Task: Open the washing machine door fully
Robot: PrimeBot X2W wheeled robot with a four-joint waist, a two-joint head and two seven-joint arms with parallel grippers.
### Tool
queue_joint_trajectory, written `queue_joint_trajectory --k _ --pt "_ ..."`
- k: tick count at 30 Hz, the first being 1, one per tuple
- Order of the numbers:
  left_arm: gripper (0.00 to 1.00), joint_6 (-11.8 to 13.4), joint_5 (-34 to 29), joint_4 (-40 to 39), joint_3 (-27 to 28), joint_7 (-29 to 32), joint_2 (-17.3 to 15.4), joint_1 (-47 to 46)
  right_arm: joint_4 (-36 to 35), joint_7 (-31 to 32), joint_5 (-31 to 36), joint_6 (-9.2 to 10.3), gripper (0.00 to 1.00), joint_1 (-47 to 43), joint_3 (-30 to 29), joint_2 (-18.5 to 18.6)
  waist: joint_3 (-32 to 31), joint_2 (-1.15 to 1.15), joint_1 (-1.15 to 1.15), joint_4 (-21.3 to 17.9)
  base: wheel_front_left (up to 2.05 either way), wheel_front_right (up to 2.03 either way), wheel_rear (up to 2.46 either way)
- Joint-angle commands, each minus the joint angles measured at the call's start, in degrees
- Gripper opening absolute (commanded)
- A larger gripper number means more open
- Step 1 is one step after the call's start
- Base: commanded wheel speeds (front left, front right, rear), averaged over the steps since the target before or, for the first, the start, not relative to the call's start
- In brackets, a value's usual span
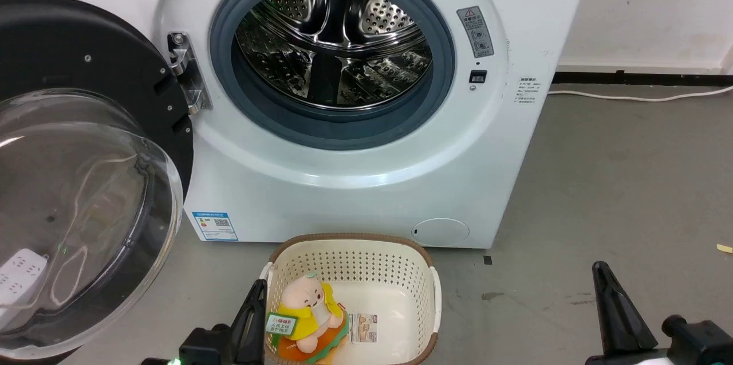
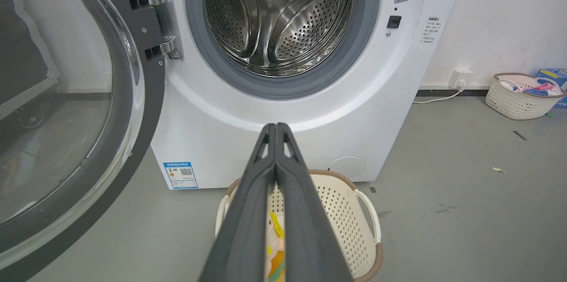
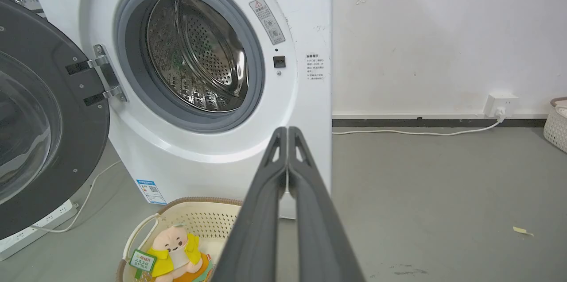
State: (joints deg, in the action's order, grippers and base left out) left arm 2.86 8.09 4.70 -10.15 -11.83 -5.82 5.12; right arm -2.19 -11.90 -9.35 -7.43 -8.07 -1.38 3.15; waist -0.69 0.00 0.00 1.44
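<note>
Black washing machine door [image 1: 86, 50] wide open, left of fingers. My left gripper [image 2: 276, 128], right gripper [image 3: 288, 130] clenched, empty. I judge opening finished; next, retreat.

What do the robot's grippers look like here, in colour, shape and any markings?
The left gripper and the right gripper look alike: two long, matte dark grey fingers tapering to narrow tips, with a small triangular cut-out near each tip. In the head view they rise from chunky black housings, and a small green light glows at the left one's base.
</note>
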Motion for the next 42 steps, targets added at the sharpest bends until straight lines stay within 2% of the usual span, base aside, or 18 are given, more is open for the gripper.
queue_joint_trajectory --k 1,42 --pt "0.0 -0.07 -0.45 -0.34 0.34 0.21 0.33 -0.72 0.2 0.23 0.51 -0.01 0.0 0.82 0.09 -0.06 0.0 0.0 0.0 -0.01 0.0 0.0 0.0" --pt "0.0 -1.22 -3.6 -2.14 4.39 5.01 1.41 -2.54 1.02 5.05 4.16 -0.03 0.0 3.81 0.62 -0.14 0.29 0.0 0.0 -0.6 0.0 0.0 0.0"
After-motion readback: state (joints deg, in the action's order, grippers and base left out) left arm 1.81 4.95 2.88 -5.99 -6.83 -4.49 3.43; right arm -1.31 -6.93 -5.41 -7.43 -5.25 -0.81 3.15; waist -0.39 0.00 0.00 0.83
